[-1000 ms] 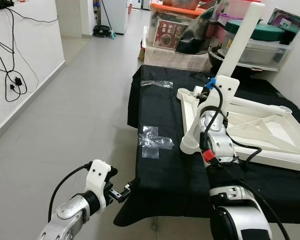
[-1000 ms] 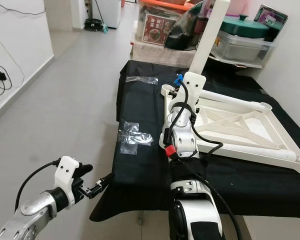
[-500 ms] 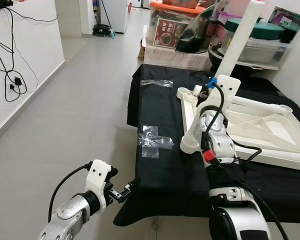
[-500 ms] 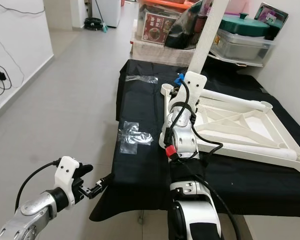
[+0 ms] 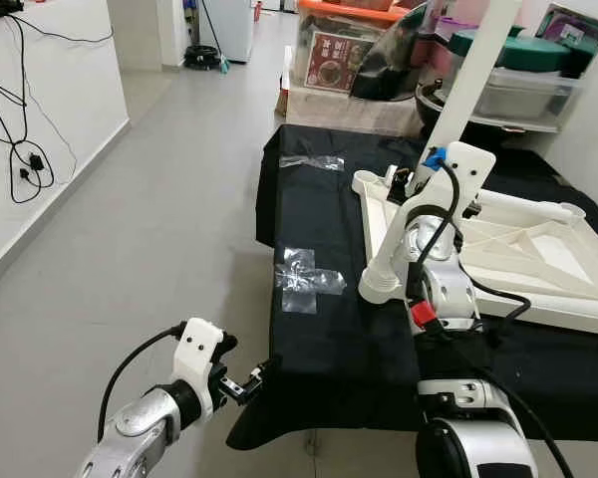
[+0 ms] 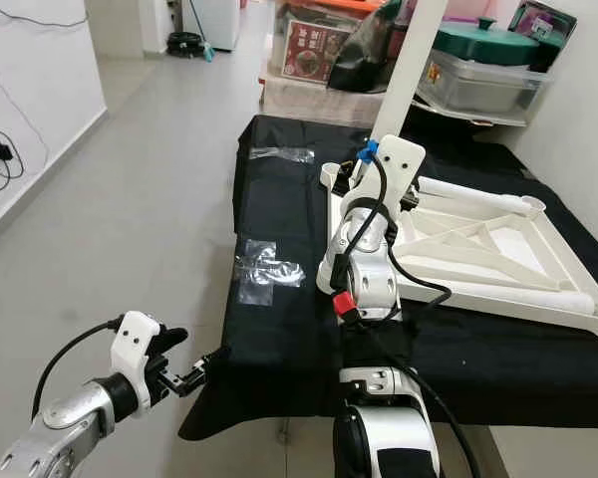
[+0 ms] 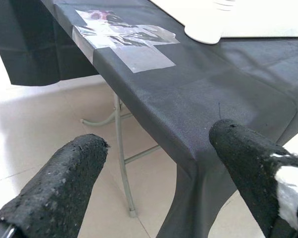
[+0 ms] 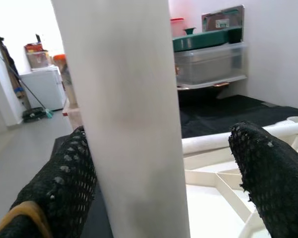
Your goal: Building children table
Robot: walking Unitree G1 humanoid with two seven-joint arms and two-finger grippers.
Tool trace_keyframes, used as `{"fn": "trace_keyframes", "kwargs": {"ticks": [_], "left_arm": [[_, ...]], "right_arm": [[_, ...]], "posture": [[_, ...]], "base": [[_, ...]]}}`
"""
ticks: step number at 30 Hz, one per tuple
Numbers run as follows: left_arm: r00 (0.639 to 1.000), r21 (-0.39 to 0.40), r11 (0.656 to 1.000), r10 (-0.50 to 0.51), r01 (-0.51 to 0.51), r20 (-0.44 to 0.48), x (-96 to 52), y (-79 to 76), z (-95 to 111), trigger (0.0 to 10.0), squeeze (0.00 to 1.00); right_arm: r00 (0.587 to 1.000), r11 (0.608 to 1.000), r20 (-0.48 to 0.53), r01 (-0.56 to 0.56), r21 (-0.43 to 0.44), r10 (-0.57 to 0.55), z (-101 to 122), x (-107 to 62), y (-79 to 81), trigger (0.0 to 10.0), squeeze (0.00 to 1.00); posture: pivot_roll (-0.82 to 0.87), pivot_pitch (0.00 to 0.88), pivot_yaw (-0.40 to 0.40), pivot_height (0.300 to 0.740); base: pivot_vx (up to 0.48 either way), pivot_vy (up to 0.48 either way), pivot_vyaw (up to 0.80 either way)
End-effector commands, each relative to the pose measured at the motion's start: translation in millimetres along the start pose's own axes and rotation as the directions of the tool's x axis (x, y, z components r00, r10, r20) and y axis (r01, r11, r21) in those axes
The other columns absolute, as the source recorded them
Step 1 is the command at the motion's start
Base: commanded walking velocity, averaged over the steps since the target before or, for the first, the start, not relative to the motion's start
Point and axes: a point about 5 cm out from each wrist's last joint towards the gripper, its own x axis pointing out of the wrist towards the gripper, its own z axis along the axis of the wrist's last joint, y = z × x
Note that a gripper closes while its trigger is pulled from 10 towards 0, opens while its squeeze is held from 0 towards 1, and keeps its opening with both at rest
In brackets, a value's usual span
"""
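Observation:
The white children's table (image 5: 538,269) lies upside down on a table under a black cloth (image 5: 319,339). One white leg (image 5: 468,80) stands tilted at its near left corner. My right gripper (image 5: 411,179) is there, open, with the leg (image 8: 129,114) between its fingers: it touches one finger (image 8: 64,168), and a gap separates it from the other. Another leg (image 5: 523,207) lies along the far side. My left gripper (image 5: 254,378) hangs open low by the cloth's front left corner (image 7: 188,114), holding nothing.
Strips of clear tape lie flat on the cloth, and another (image 5: 314,164) lies near its far edge. Storage boxes and pots (image 5: 518,70) crowd the space behind the table. Bare grey floor (image 5: 159,219) stretches to the left, with cables (image 5: 25,149) on the wall.
My right wrist has shifted a little to the right at the corner, and the leg leans slightly differently. The left gripper has stayed where it was.

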Motion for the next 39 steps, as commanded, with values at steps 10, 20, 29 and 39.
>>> {"fn": "trace_keyframes", "kwargs": {"ticks": [10, 20, 29, 39], "left_arm": [[1.000, 0.006, 1.000, -0.007, 0.007, -0.018, 1.0, 0.5, -2, 10.0, 0.00], [1.000, 0.011, 1.000, 0.002, -0.002, -0.002, 0.2, 2.2, 0, 10.0, 0.00], [1.000, 0.012, 1.000, -0.002, 0.002, -0.007, 0.0, 2.3, 0, 10.0, 0.00], [1.000, 0.009, 1.000, -0.004, 0.004, -0.010, -0.1, 1.7, -1, 10.0, 0.00]], "right_arm": [[0.995, 0.994, 0.008, -0.103, -0.030, 0.103, 7, 7.3, -8.6, 10.0, 1.00], [0.995, 0.993, 0.004, -0.099, -0.066, 0.100, 6, 15.8, -21.0, 10.0, 1.00], [0.970, 0.970, -0.032, -0.241, -0.027, 0.240, 6, 19.2, -10.0, 10.0, 1.00], [0.947, 0.944, -0.034, -0.321, -0.078, 0.319, 17, 30.9, -15.2, 10.0, 0.91]], "posture": [[0.00, 0.000, -0.119, 0.740], [0.00, 0.000, -0.115, 0.740], [0.00, 0.000, -0.115, 0.740], [0.00, 0.000, -0.113, 0.740]], "base": [[0.000, 0.000, 0.00], [0.000, 0.000, 0.00], [0.000, 0.000, 0.00], [0.000, 0.000, 0.00]]}}
